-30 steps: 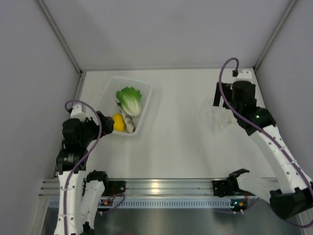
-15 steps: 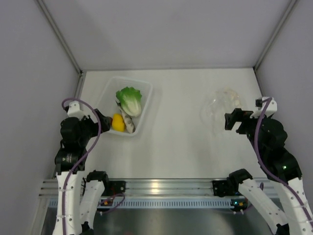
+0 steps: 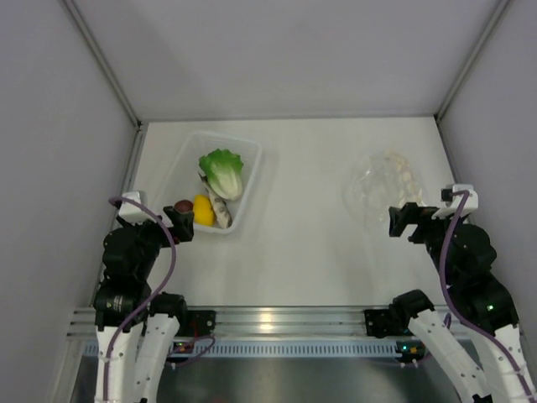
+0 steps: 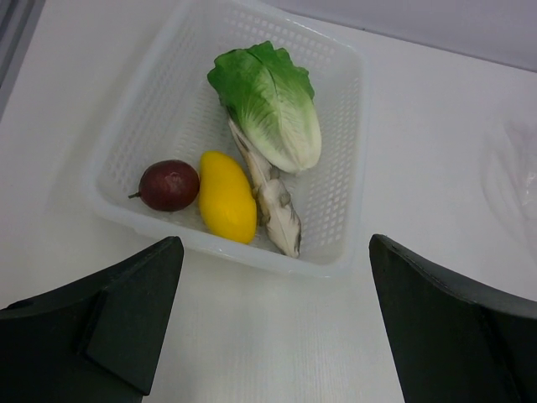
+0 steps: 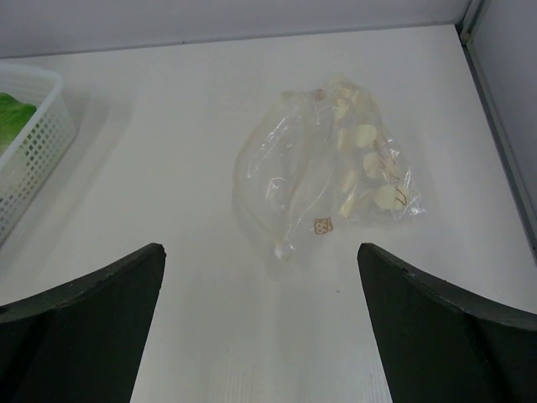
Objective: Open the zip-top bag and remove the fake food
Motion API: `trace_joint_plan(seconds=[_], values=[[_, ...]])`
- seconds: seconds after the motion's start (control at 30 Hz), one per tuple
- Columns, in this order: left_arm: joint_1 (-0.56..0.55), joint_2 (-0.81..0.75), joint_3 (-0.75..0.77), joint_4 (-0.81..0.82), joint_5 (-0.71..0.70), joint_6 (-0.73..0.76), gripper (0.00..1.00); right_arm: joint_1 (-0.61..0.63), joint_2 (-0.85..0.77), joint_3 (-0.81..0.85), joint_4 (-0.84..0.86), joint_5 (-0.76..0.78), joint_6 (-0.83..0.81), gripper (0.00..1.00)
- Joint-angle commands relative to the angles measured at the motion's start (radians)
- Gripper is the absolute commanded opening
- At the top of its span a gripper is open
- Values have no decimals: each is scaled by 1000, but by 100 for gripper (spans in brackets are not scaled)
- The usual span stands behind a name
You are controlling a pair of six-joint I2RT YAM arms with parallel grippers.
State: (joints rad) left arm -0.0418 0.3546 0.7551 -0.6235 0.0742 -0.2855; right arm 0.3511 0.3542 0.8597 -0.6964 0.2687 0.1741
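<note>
The zip-top bag (image 5: 331,168) is seen lying flat and crinkled on the table (image 5: 168,126), far-right area, w/ its white dots bunched toward its right half. Whether its top is open can't be told. It is touched by neither arm.

The R gripper (image 5: 260,252) is held above the table on the near side of the bag, fingers spread wide apart w/ nothing between them. In the wrist view the bag is framed betw. the two fingertips but lies beyond them.

The fake food (image 3: 220,175) is found well apart from the bag, all of it in the perforated tray (image 4: 151,92) at the table's left.
- The lettuce leaf (image 4: 268,105) is laid along the tray's middle, green end toward the far wall.
- The dark red fruit (image 4: 168,185) sits near-left, up against the yellow piece (image 4: 226,196) beside it.
- The whitish-brown piece (image 4: 273,201) is lodged just right of the yellow one and partly tucked under the lettuce.

The L gripper (image 4: 273,277) is held just short of the tray's near rim, fingers wide apart and empty; no contact w/ the tray is seen.
</note>
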Motion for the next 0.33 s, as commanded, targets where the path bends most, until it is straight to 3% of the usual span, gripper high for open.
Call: trace_joint_plan(seconds=[0.0, 0.3], values=[[-30, -29, -13, 62, -57, 6, 98, 12, 9, -5, 1, 21, -30, 99], [-36, -29, -17, 62, -60, 2, 98, 12, 20, -1, -6, 9, -36, 100]])
